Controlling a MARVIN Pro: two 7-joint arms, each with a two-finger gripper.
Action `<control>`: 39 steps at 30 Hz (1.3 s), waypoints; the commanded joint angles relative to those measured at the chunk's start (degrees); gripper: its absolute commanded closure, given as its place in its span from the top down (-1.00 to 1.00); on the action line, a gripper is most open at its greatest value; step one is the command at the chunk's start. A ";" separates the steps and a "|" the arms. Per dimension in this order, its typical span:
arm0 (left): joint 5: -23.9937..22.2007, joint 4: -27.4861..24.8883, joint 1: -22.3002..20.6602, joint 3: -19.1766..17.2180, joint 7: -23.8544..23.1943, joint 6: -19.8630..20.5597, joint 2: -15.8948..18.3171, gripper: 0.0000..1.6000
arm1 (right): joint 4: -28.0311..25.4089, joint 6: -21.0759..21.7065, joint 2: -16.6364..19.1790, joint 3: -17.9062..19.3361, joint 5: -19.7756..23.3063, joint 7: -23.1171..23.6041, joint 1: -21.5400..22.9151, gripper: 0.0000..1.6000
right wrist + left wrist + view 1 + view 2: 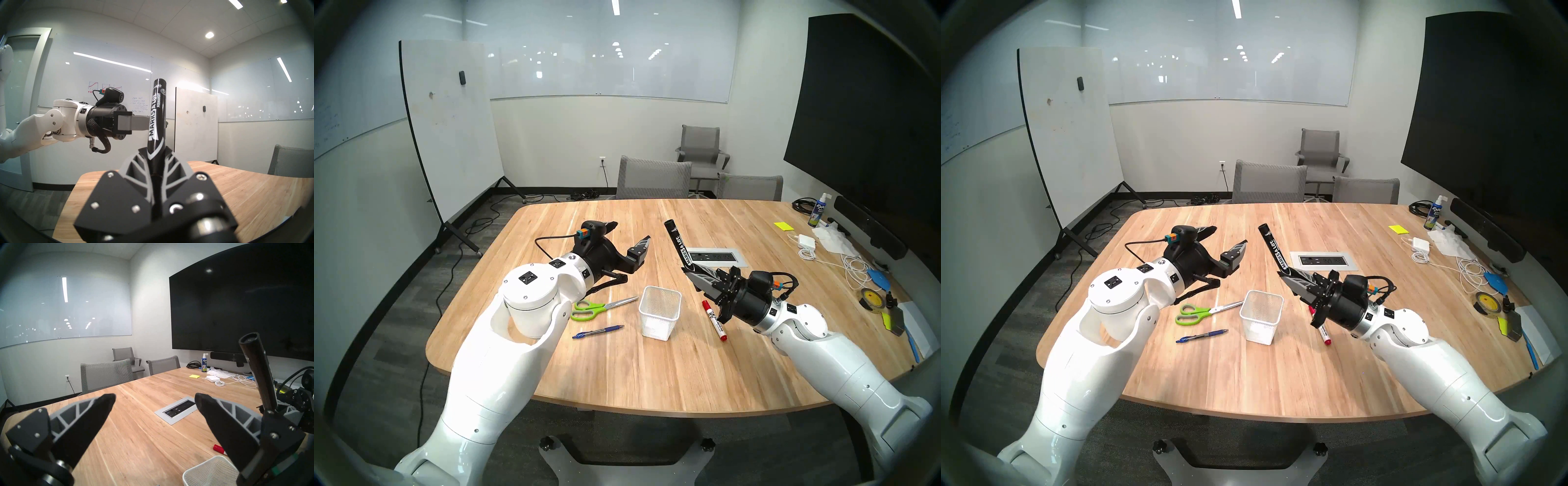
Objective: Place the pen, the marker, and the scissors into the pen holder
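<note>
My right gripper (687, 271) (155, 151) is shut on the lower end of a thick black marker (677, 245) (157, 115), which slants up above the table, right of and behind the pen holder. The white mesh pen holder (656, 322) (210, 472) stands upright with nothing in it. To its left lie the green-handled scissors (602, 307) and, nearer, the blue pen (599, 331). A white marker with a red cap (714, 320) lies to its right, under my right wrist. My left gripper (629, 234) (154, 395) hovers open behind the scissors, holding nothing.
A grey power outlet panel (716, 257) is set into the wooden table (619, 373) behind my right gripper. Cables, a charger (804, 241), a tape roll (872, 298) and a spray bottle (816, 213) crowd the right edge. Chairs (653, 178) stand at the far side.
</note>
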 commanded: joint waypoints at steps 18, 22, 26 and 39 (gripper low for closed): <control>-0.30 -1.06 -3.98 3.02 0.84 1.03 -1.61 1.00 | -0.52 0.09 0.15 0.47 0.28 -0.01 0.58 -1.00; -0.33 -0.86 -4.45 3.20 1.07 1.09 -1.67 1.00 | -0.52 0.10 0.15 0.47 0.28 -0.01 0.58 -1.00; -0.38 -0.66 -4.89 3.51 1.53 1.14 -1.95 1.00 | -0.53 0.10 0.15 0.47 0.28 -0.01 0.58 -1.00; -0.60 -0.16 -6.54 4.80 2.04 1.28 -2.49 1.00 | -0.53 0.10 0.15 0.47 0.28 -0.01 0.58 -1.00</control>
